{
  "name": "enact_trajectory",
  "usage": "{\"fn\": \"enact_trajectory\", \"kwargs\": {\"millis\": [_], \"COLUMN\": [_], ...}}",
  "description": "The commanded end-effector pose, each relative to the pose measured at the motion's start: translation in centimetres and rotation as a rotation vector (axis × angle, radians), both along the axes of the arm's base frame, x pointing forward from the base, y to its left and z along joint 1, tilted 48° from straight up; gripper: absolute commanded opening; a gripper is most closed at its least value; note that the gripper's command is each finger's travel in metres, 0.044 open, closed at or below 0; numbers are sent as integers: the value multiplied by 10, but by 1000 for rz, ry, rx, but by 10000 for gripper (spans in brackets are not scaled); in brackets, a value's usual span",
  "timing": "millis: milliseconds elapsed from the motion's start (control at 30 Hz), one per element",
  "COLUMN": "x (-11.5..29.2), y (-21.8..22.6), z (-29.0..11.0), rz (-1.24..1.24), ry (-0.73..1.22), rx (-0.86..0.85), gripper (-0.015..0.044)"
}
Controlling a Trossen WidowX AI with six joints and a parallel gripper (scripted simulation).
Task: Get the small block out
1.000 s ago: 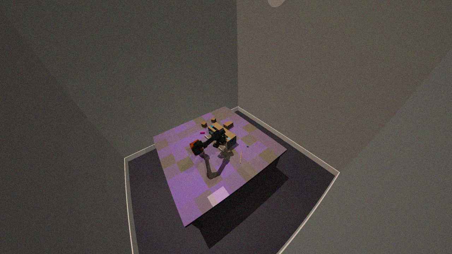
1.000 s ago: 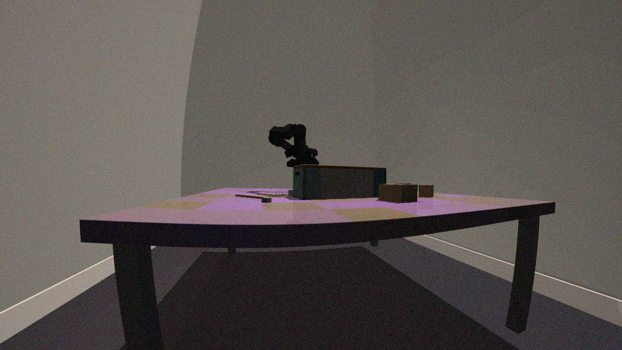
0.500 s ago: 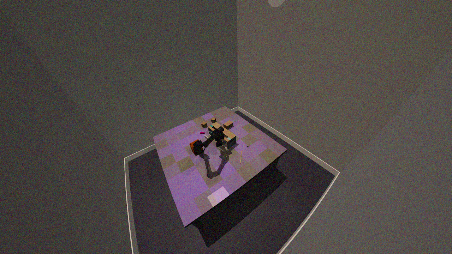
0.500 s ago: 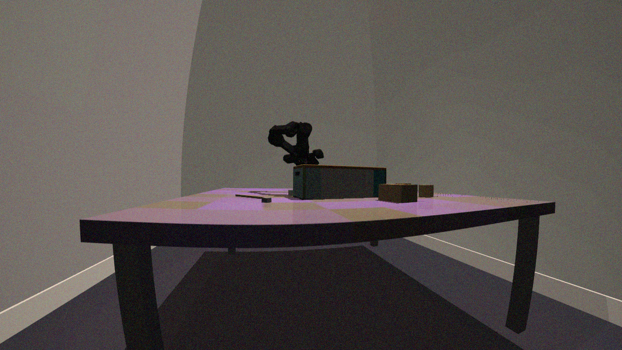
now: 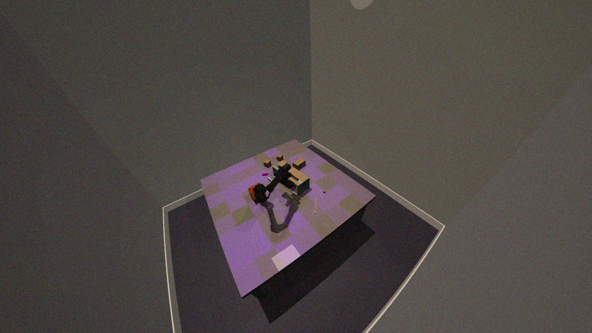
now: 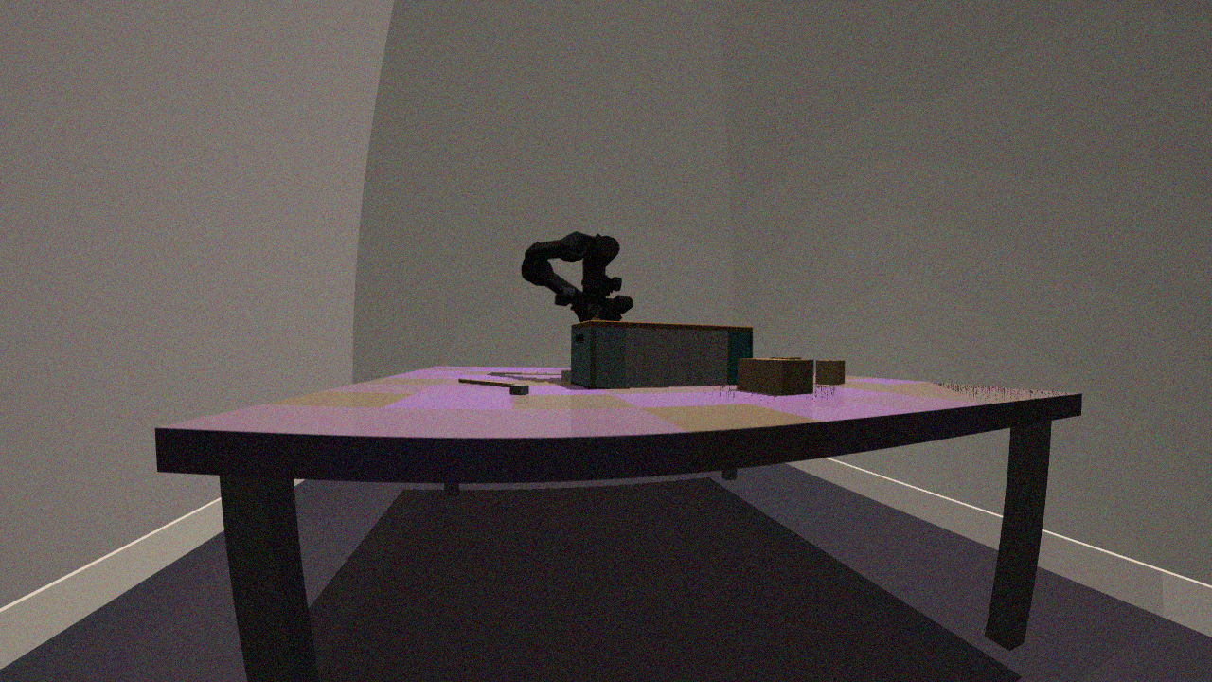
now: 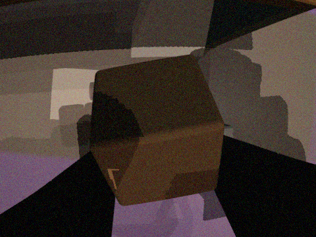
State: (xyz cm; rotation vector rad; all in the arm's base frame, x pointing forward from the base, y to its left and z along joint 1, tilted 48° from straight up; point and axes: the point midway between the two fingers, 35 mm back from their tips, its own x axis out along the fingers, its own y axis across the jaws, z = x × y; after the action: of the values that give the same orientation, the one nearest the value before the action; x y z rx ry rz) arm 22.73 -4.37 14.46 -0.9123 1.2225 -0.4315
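the gripper (image 7: 158, 207) is pinching the small brown block (image 7: 158, 129), its two dark fingers closing in on either side of it in the wrist view, with purple table surface showing below and the tan top edge of the box across the upper part of that view. in the exterior view the dark arm (image 6: 569, 259) curls above the box (image 6: 661, 356), and the gripper end sits just over the box's top at its left end; the block itself cannot be made out there. from the top view the arm reaches from its orange-marked base (image 5: 253, 191) toward the box (image 5: 302, 180), which stands toward the far corner of the table (image 5: 248, 248). three tan boxes (image 5: 299, 163) lie near the far corner, a pink piece (image 5: 264, 174) near the far left edge, and a thin stick (image 5: 315, 206) toward the right edge.
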Motion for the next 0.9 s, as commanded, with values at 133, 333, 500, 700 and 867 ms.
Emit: {"fn": "enact_trajectory", "kwargs": {"millis": [133,333,500,700,867], "x": [-1,-3,-4,-6,-7], "y": [8,13,17,22,26], "z": [5,7,9,12,15], "rz": [232,390,519,670,791], "ry": [265,457,619,816,982], "rx": [-158,-271,-367,-484,-584], "gripper": [0,0,0,0,0]}}
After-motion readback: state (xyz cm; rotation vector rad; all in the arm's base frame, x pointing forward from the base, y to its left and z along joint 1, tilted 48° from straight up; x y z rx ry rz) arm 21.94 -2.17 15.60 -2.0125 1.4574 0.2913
